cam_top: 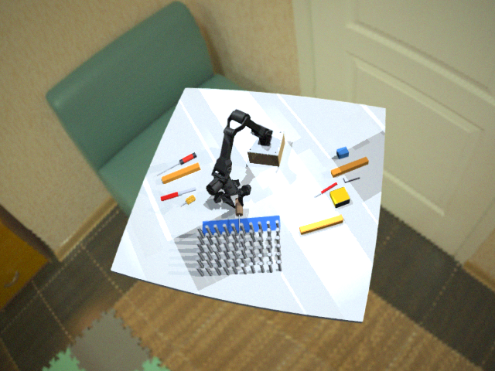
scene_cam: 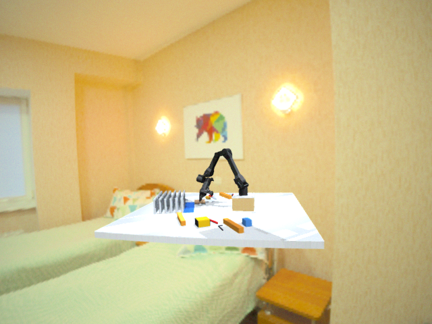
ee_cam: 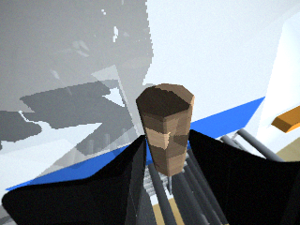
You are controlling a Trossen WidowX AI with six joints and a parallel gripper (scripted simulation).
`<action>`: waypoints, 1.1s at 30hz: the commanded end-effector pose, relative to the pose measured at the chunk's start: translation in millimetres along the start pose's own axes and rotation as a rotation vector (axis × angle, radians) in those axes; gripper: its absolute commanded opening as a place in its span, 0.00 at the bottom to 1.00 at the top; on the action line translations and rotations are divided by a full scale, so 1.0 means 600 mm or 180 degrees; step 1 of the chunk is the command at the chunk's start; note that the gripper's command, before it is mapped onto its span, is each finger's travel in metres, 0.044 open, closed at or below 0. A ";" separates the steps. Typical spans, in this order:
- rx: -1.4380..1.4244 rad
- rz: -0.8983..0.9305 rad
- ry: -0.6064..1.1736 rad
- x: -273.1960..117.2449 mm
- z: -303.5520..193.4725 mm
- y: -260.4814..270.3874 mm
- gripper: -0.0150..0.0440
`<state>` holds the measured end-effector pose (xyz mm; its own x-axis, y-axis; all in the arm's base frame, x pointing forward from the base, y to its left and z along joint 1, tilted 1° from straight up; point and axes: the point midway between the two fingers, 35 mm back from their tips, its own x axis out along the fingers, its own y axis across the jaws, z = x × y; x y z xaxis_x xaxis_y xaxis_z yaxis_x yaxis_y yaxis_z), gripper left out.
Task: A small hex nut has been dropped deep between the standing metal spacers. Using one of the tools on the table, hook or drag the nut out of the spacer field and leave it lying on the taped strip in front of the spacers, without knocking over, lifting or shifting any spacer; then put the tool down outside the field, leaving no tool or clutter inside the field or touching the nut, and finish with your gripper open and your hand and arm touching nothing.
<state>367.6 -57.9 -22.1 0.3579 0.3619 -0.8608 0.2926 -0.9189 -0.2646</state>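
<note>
My gripper (cam_top: 238, 201) (ee_cam: 166, 136) is shut on the brown wooden handle (cam_top: 239, 209) (scene_cam: 199, 201) of a tool. The handle lies low in front of the blue taped strip (cam_top: 204, 228) (scene_cam: 189, 208) (ee_cam: 230, 117). The tool's thin metal shaft (cam_top: 239, 220) (ee_cam: 170, 185) runs over the strip and reaches in among the front spacers, where its end is hidden. The grey metal spacers (cam_top: 199, 272) (scene_cam: 169, 202) (ee_cam: 258, 145) stand upright in rows behind the strip. I cannot make out the hex nut in any view. Whether the shaft touches a spacer cannot be told.
In the top view, a red-black screwdriver (cam_top: 187, 158), orange bar (cam_top: 180, 173), red-handled tool (cam_top: 169, 196) and small yellow-handled tool (cam_top: 190, 199) lie left. A blue block (cam_top: 343, 152), orange bar (cam_top: 349, 166), red tool (cam_top: 329, 188), yellow block (cam_top: 339, 196) and yellow bar (cam_top: 321, 224) are right.
</note>
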 end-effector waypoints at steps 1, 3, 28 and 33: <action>0.0016 0.0003 0.0000 0.003 -0.006 0.002 0.25; 0.0016 0.0003 0.0000 0.004 -0.008 0.002 0.25; 0.0007 0.0001 0.0003 0.005 -0.021 0.012 0.25; 0.0008 0.0002 0.0004 0.007 -0.025 0.013 0.25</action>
<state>381.6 -60.9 -21.2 0.3581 0.3621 -0.8606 0.2946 -0.9185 -0.2639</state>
